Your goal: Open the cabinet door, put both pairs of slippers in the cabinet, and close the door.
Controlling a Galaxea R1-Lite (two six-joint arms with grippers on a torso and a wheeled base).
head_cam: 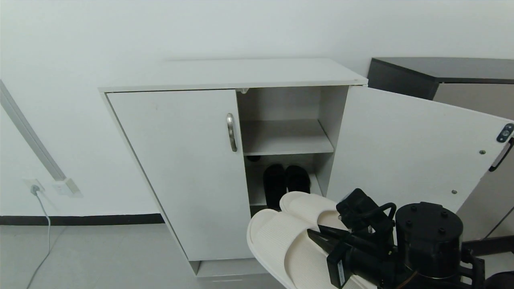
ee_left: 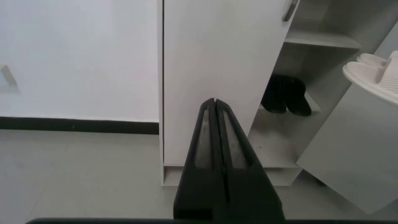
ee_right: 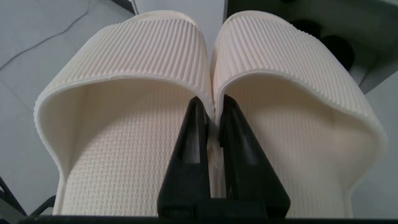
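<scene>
The white cabinet [head_cam: 172, 160] stands against the wall with its right door [head_cam: 405, 148] swung open and its left door shut. A pair of black slippers [head_cam: 286, 182] lies on the lower shelf inside, also seen as the black slippers [ee_left: 286, 96] in the left wrist view. My right gripper [head_cam: 317, 235] is shut on the inner edges of a pair of cream slippers [head_cam: 289, 228], held in the air in front of the open compartment; the cream slippers [ee_right: 205, 99] point toward the cabinet. My left gripper [ee_left: 215, 106] is shut on nothing, low and in front of the shut left door.
The upper shelf [head_cam: 285, 138] inside is bare. A dark cabinet [head_cam: 441, 80] stands behind the open door on the right. A wall socket with a cable [head_cam: 38, 192] is at the far left. Grey floor [head_cam: 80, 257] spreads before the cabinet.
</scene>
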